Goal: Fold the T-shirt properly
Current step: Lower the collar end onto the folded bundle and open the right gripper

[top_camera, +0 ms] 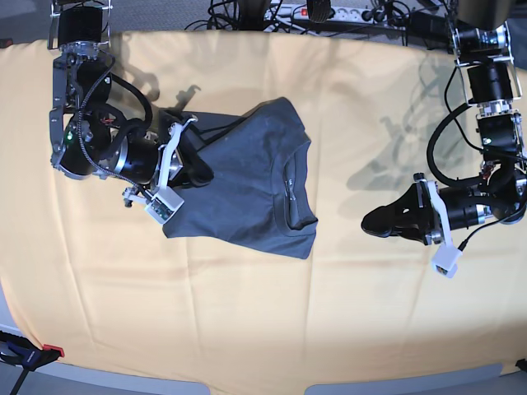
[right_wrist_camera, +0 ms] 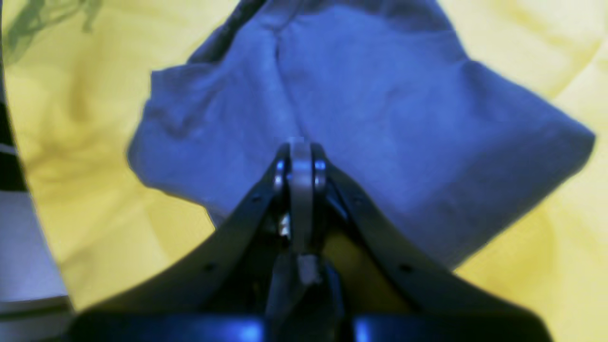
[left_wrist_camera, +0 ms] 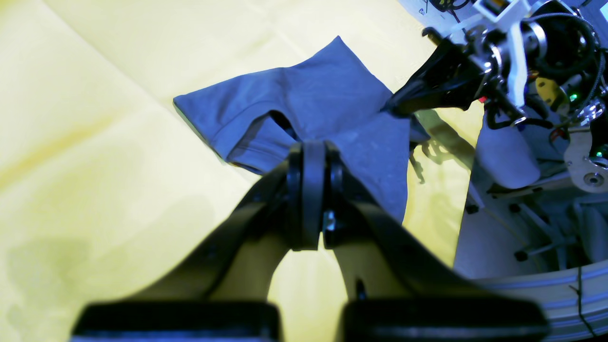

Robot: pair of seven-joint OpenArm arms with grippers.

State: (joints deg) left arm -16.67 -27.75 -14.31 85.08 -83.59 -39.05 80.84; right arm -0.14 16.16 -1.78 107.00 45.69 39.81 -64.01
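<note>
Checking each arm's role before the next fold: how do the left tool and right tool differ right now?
The right tool hovers above the T-shirt, not touching it, holding no fabric; the left tool hangs apart from it over the bare yellow tablecloth. The right tool points at the shirt from close in; the left tool points toward it across a gap. Both are shut.

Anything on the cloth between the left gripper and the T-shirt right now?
No. In the base view only bare yellow-orange tablecloth lies between the shut left gripper and the T-shirt.
</note>
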